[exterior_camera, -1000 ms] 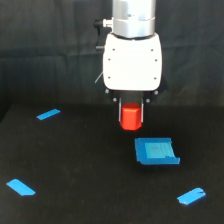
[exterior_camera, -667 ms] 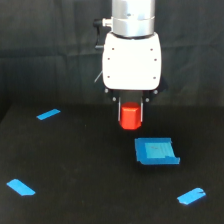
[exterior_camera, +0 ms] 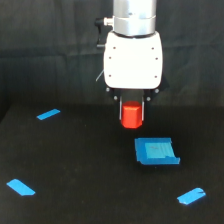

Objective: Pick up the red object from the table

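Aloft beneath the white arm, the gripper (exterior_camera: 132,111) clasps the red object (exterior_camera: 132,115) between narrow jaws, clear of the table (exterior_camera: 75,165). Small, rigid and matte, it looks light and unlikely to slip, best pinched across opposite flat sides.

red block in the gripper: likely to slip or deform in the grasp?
The red object looks like a rigid, matte block, so it probably won't deform or slip easily. It is small beside the gripper, so likely light. Its flat-looking sides should resist rolling if released.
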### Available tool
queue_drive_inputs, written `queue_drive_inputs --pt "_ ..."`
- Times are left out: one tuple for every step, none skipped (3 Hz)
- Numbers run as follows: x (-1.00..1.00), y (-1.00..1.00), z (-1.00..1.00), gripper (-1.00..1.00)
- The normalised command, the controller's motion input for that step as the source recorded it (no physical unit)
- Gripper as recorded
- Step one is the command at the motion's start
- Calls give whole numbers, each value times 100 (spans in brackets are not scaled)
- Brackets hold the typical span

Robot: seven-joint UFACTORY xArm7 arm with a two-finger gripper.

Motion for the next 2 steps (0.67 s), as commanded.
queue_drive_inputs --pt "1 15 8 -92" --pt "-3 4 1 -95"
